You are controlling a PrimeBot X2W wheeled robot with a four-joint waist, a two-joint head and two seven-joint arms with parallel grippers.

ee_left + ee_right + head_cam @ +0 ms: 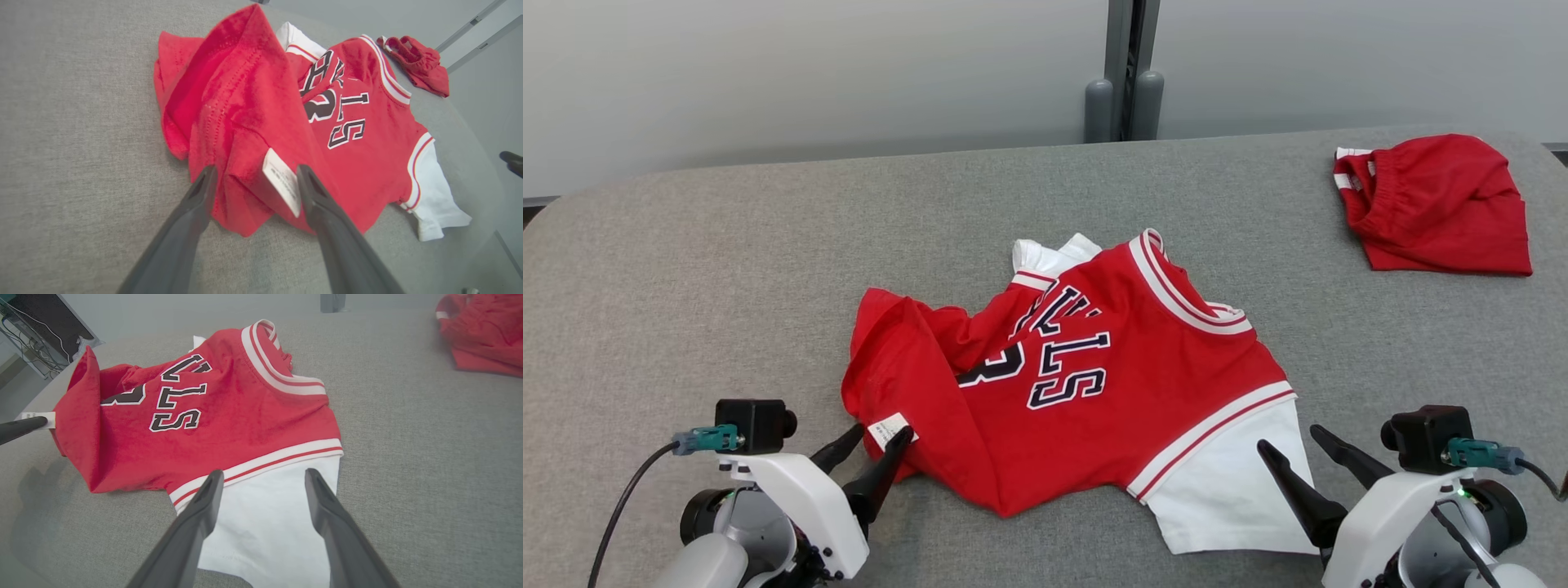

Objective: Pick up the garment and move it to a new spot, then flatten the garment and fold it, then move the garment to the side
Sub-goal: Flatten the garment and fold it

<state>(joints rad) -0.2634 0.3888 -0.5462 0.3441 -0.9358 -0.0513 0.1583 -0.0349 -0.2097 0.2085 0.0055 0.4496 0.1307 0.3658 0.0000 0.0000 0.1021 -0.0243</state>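
You are looking at a red garment [1094, 367] with white-striped trim and dark lettering. It is lying crumpled, lettering up, around the middle of the grey surface [686, 269], nearer the front edge. Its white sleeve [1225, 490] is spreading flat toward the front right, while its left side is bunching into folds with a white label [888, 428] showing.

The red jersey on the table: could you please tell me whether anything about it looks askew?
Yes. The jersey lies rumpled, not flat: its side nearest the left gripper is bunched and folded over, hiding part of the lettering, and a white label sticks out there. The white sleeve by the right gripper lies smooth.
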